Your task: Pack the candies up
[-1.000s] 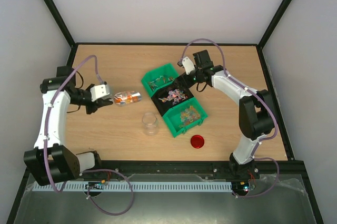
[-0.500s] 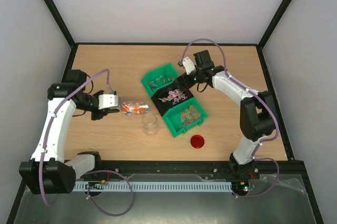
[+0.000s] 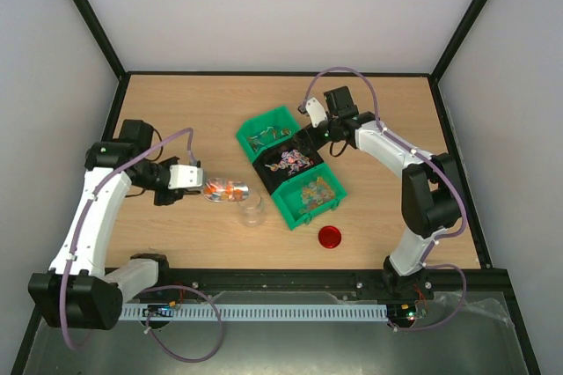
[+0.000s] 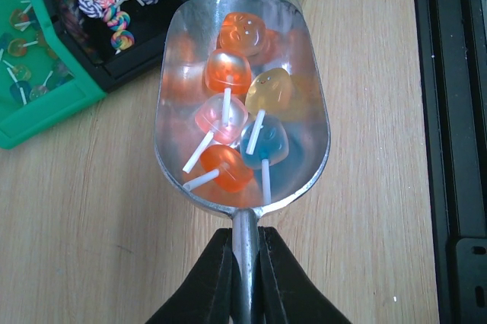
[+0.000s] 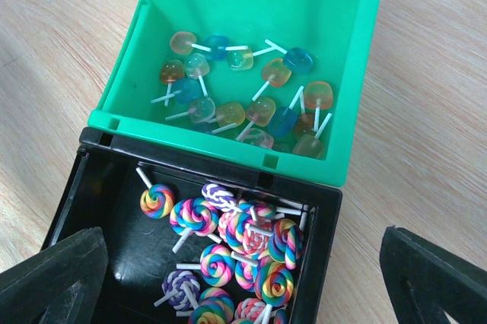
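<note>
Left wrist view: the left fingers (image 4: pixel 245 252) are clamped tight on the stem of a metal scoop (image 4: pixel 316 134) loaded with the candies (image 4: pixel 228 73), orange, yellow, pink and blue lollipops. Its tip is at the rim of a clear jar (image 3: pixel 252 208), standing on the worktop (image 4: pixel 91 210) just left of the black bin (image 5: pixel 114 187). The right fingers (image 5: pixel 243 278) hover spread wide above that black bin, gripping nothing.

Candies (image 4: pixel 228 73), translucent orange, yellow, blue lollipops, white sticks, heaped in metal scoop (image 4: pixel 307 176)
</note>
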`<state>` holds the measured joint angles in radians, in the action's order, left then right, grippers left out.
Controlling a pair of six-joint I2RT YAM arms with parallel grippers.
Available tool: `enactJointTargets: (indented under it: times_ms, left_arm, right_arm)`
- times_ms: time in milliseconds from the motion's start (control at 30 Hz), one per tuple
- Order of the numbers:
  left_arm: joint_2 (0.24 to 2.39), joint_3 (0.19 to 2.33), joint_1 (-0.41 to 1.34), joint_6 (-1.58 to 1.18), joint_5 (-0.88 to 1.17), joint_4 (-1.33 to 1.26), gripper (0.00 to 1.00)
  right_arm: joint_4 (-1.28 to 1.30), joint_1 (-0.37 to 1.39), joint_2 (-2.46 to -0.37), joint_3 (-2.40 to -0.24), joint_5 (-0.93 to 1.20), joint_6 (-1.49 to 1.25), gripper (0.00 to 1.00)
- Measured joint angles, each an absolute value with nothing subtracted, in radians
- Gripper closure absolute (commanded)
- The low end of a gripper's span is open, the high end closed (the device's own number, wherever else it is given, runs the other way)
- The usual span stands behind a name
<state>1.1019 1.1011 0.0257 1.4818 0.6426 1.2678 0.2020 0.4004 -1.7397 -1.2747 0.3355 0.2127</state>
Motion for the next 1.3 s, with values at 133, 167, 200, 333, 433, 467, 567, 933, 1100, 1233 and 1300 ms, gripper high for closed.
enactJointTargets:
  times_ms: [133, 167, 200, 333, 433, 467, 567, 933, 1100, 1233, 1300]
  left_arm:
    - [1.106, 1.101, 0.056, 1.466, 0.62, 1.264, 0.98]
    - [1.107, 1.101, 0.062, 1.464, 0.617, 1.264, 0.98]
    - [1.108, 1.101, 0.069, 1.46, 0.612, 1.262, 0.98]
    - [1.112, 1.101, 0.087, 1.45, 0.594, 1.261, 0.98]
    - [1.119, 1.101, 0.1, 1.439, 0.579, 1.258, 0.98]
    - [1.121, 1.101, 0.103, 1.435, 0.573, 1.255, 0.98]
    - [1.129, 1.101, 0.122, 1.418, 0.556, 1.246, 0.98]
    - [1.156, 1.116, 0.182, 1.356, 0.505, 1.239, 0.98]
    - [1.159, 1.13, 0.198, 1.336, 0.491, 1.237, 0.98]
    - [1.16, 1.134, 0.198, 1.322, 0.483, 1.231, 0.98]
    - [1.162, 1.135, 0.2, 1.316, 0.476, 1.23, 0.98]
  right_arm:
    - [0.197, 0.4, -1.739, -1.268, 0.335, 0.21, 0.01]
    - [0.197, 0.4, -1.739, -1.266, 0.335, 0.209, 0.01]
    - [0.197, 0.4, -1.739, -1.265, 0.335, 0.209, 0.01]
    - [0.196, 0.4, -1.739, -1.264, 0.334, 0.208, 0.01]
    - [0.196, 0.4, -1.739, -1.264, 0.334, 0.205, 0.01]
    - [0.196, 0.4, -1.739, -1.264, 0.334, 0.203, 0.01]
    - [0.196, 0.4, -1.739, -1.264, 0.334, 0.201, 0.01]
    - [0.196, 0.4, -1.739, -1.256, 0.333, 0.198, 0.01]
    - [0.195, 0.4, -1.739, -1.253, 0.333, 0.198, 0.01]
    - [0.194, 0.4, -1.739, -1.253, 0.333, 0.198, 0.01]
    - [0.194, 0.4, -1.739, -1.253, 0.333, 0.198, 0.01]
